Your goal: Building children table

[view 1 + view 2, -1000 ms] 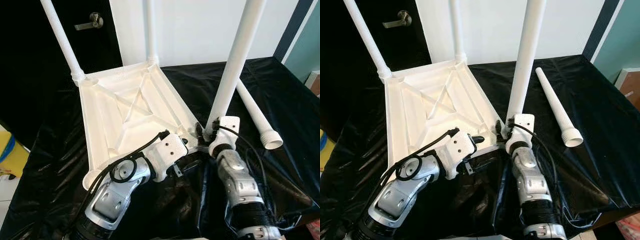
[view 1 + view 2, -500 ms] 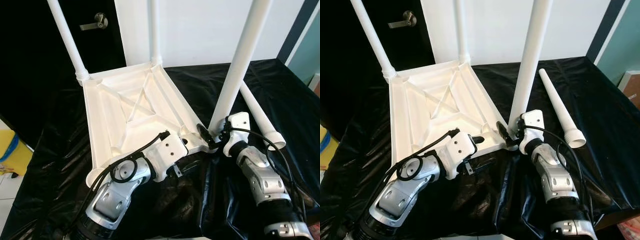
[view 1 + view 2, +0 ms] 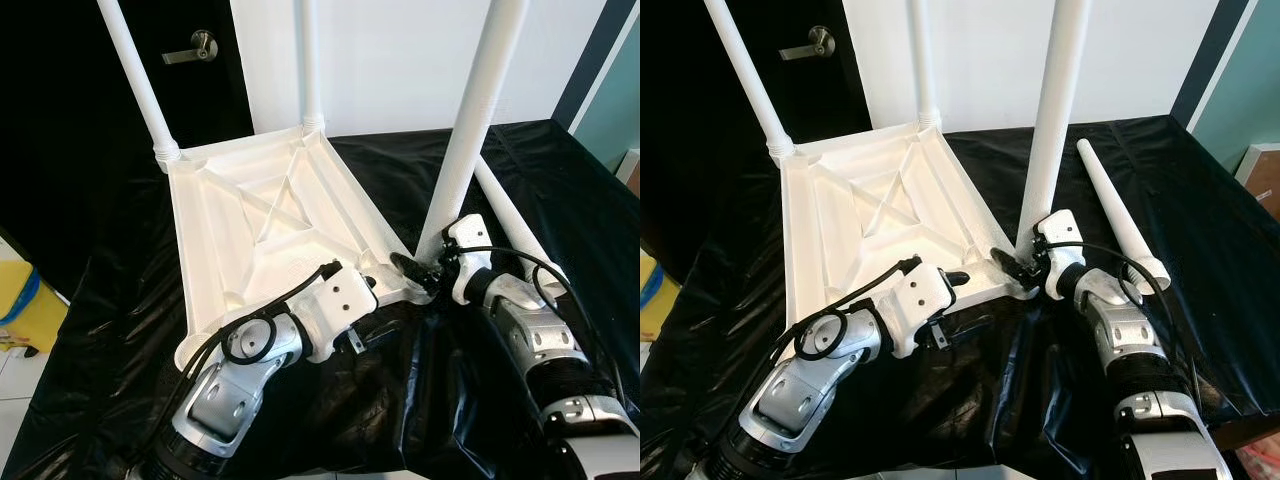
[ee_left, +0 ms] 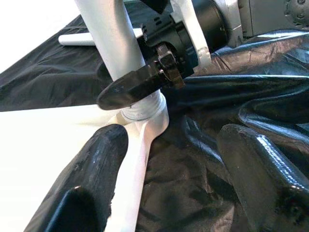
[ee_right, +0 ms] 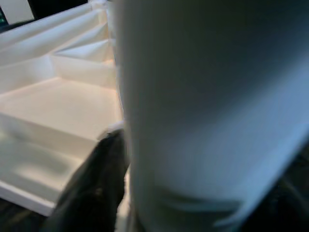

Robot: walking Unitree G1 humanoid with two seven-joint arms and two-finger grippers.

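Observation:
A white children's table top (image 3: 260,230) lies upside down on a black-covered surface (image 3: 120,330). Two white legs (image 3: 140,85) (image 3: 310,60) stand in its far corners. A third leg (image 3: 470,130) stands upright in the near right corner. My right gripper (image 3: 420,272) is shut around that leg's base; one of its black fingers (image 4: 135,87) crosses the threaded foot. A loose fourth leg (image 3: 1115,225) lies on the cloth to the right. My left gripper (image 4: 169,179) is open at the top's near edge beside that corner, one finger (image 4: 91,179) against the white rim, the other over the cloth.
A dark door with a metal handle (image 3: 193,45) and a white wall stand behind the table. A yellow object (image 3: 20,310) sits on the floor at the far left. The black cloth drops off at the near and left edges.
My right arm has swung out to the right around the upright leg while its gripper stayed at the leg's base. The left arm has kept its place. The camera shifted slightly.

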